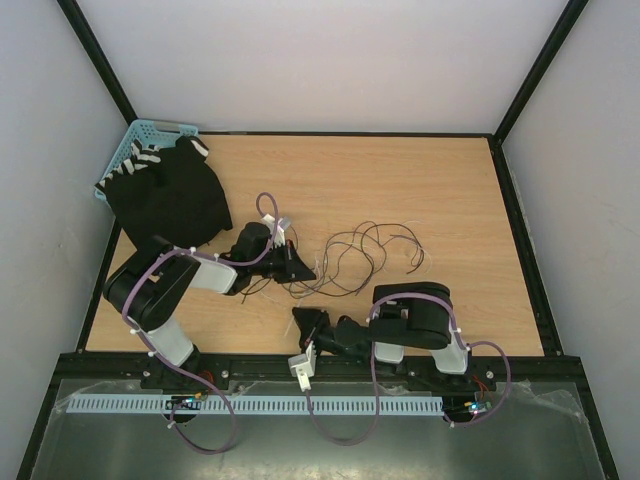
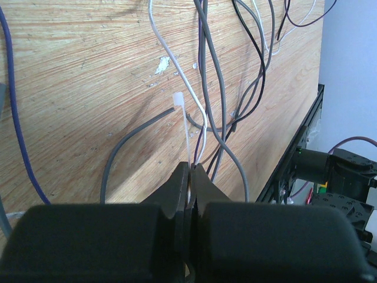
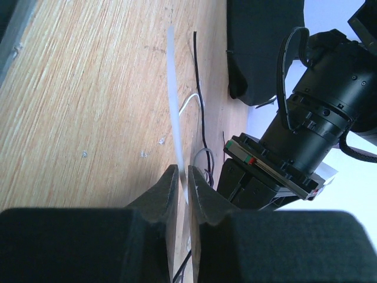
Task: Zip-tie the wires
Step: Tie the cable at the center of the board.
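L claw [image 2: 189, 170] clamped shut on zip tie [image 2: 184, 127], head up-frame. R claw [image 3: 182, 175] nearly closed round white strip [image 3: 173, 88], can't tell if it bites. The wires [image 1: 365, 250] lie mid-frame on worktop [image 1: 450, 180], just right of L claw, running roughly parallel to the tie. Your L arm's nearer.

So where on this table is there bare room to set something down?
The table is bare along its far edge, from the black cloth rightward, and down the right side beyond the wires. Crowded: the middle, where the left arm and right arm meet the wires, and the far-left corner with the blue basket.
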Robot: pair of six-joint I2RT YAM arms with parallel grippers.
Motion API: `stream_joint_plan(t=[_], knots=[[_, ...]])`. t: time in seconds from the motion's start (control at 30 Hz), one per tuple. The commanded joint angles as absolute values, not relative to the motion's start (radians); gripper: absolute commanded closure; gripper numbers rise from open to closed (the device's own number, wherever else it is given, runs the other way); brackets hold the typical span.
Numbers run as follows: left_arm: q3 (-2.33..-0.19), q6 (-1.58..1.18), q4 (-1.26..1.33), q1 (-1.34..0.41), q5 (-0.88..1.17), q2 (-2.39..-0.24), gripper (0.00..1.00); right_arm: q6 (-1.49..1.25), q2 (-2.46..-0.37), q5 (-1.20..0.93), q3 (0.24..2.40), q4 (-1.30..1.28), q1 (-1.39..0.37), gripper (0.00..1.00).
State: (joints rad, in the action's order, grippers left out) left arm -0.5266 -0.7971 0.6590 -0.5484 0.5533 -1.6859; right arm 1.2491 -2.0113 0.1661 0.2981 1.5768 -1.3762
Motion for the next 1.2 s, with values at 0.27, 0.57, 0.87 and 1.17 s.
stream_joint_plan(t=[0.27, 0.57, 0.87, 1.17], knots=[[-0.547, -0.791, 0.664, -0.543, 0.568, -1.694, 1.00, 1.189, -2.003, 0.191, 0.299, 1.613, -1.407, 0.80], [-0.551, -0.790, 0.663, -0.543, 0.571, -1.701, 1.00, 1.180, -2.000, 0.207, 0.296, 1.608, -1.416, 0.80], [-0.551, -0.793, 0.664, -0.543, 0.574, -1.697, 1.00, 1.138, -2.003, 0.252, 0.296, 1.627, -1.415, 1.00], [-0.545, -0.704, 0.661, -0.541, 0.579, -1.634, 1.00, 0.829, -1.843, 0.111, 0.262, 1.511, -1.345, 1.00]])
